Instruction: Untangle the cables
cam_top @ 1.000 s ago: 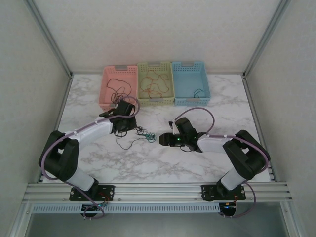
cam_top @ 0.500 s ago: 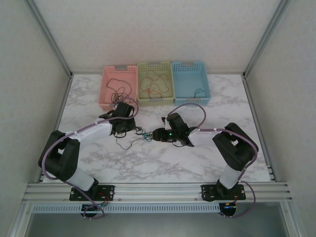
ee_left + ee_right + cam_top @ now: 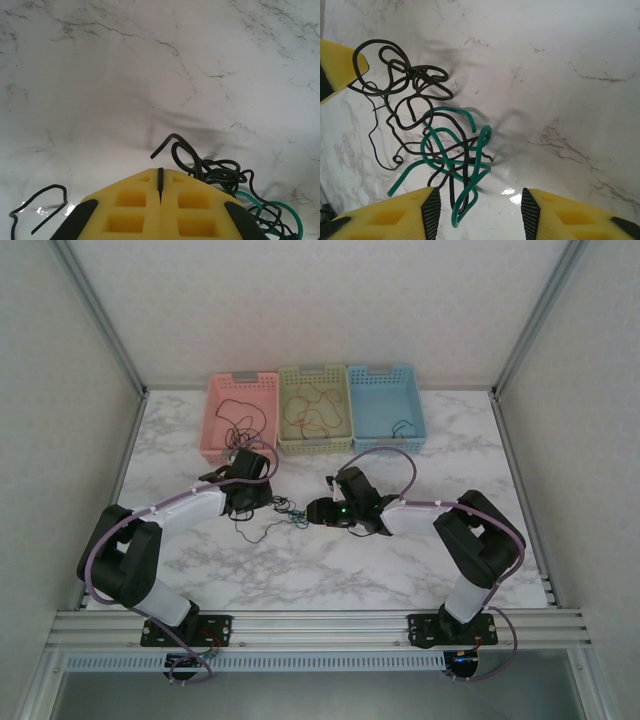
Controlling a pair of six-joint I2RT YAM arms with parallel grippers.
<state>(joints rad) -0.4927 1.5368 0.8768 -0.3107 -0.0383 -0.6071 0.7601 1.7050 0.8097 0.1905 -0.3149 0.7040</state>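
Tangle of cables (image 3: 285, 511) lies on the marble table (image 3: 330, 570) at mid-depth, btwn the left gripper (image 3: 266, 502) & the right gripper (image 3: 313, 510), touching the left one. It's a black cable (image 3: 407, 95) knotted w/ a green cable (image 3: 447, 150). Black makes up the side toward the left gripper, green the side toward the right gripper. In the top view the clump's long axis runs left-right, gripper to gripper. A loose black tail (image 3: 250, 530) trails off toward the near-left. In the right wrist view the green loops stretch diagonally, w/ the free ends at opposite corners of the knot.

Left gripper: fingers pressed together, a black strand pinched in the seam. The rest of the black cable curls out just beside the tips.

Right gripper: jaws apart, nothing clamped. The lowest green loop & a bit of black sit in the gap btwn the pads.

At the far edge, three baskets stand in a row, side by side.
- Pink basket (image 3: 213, 425), left: loops of black wire (image 3: 240, 420).
- Green basket (image 3: 315, 446), middle: red-orange wire (image 3: 312, 410) spread over the floor.
- Blue basket (image 3: 388, 447), right: one small dark wire (image 3: 403, 427) in the near-right corner, colour too small to tell.
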